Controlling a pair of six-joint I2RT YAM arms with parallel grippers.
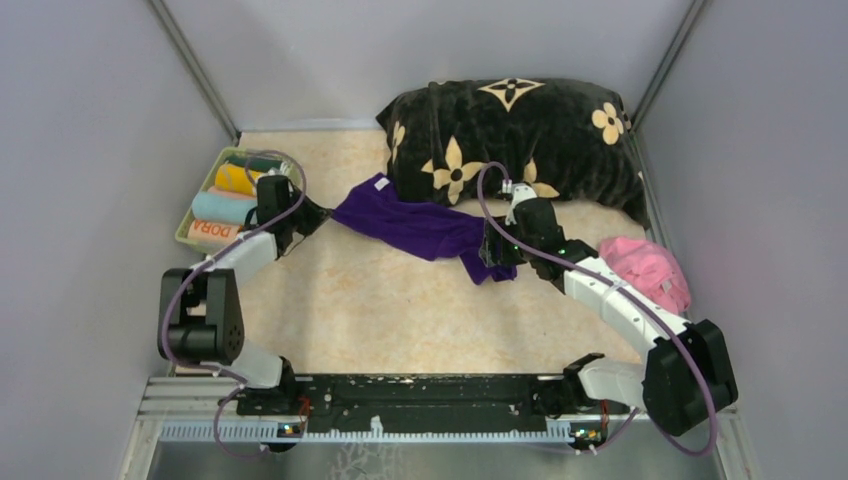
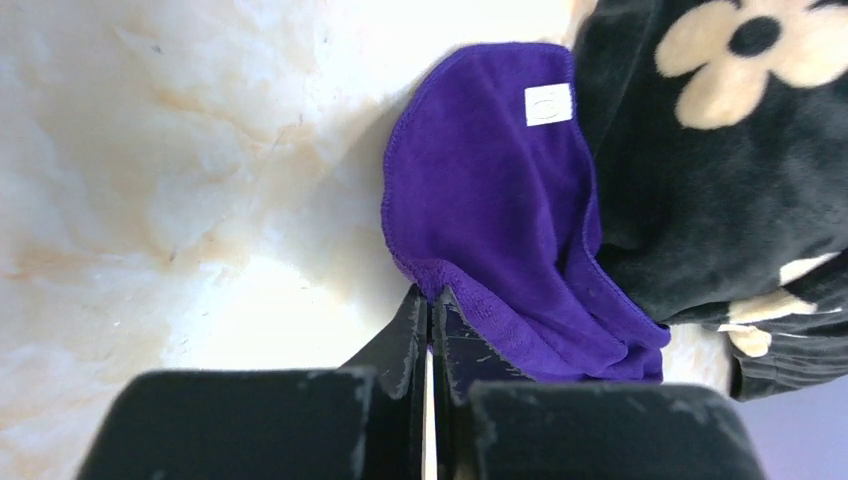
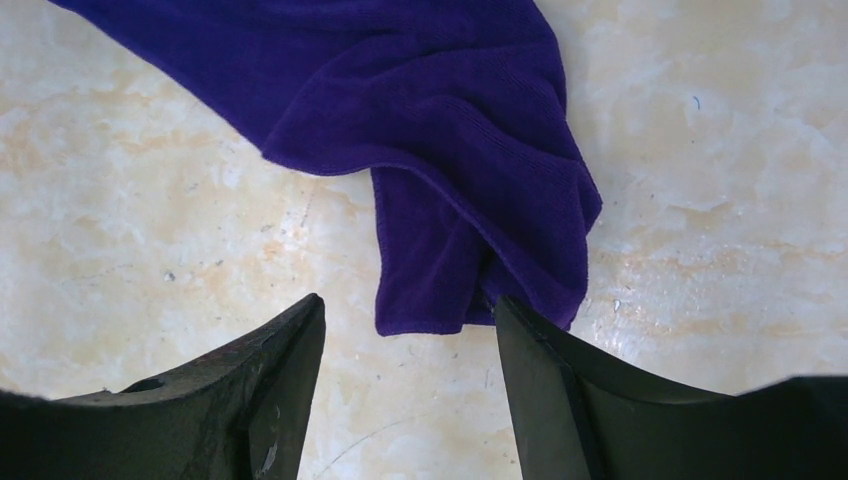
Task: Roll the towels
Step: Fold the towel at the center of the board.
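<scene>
**Left pincer (image 2: 430,296) pinching, right pincer (image 3: 408,302) wide**

I am pinching the hem of the purple towel (image 2: 490,200) in my left pincer. My right pincer is standing wide, straddling the towel's other end. The towel is lying across the table (image 1: 350,300) toward its far edge, touching the black cushion (image 1: 520,140). A pink towel (image 1: 650,270) is lying by the right edge.

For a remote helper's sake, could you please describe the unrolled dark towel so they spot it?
Find the big black flowered cushion at the back. Right in front lies the purple towel, stretched out loose, unlike the bunched pink towel farther right.
</scene>
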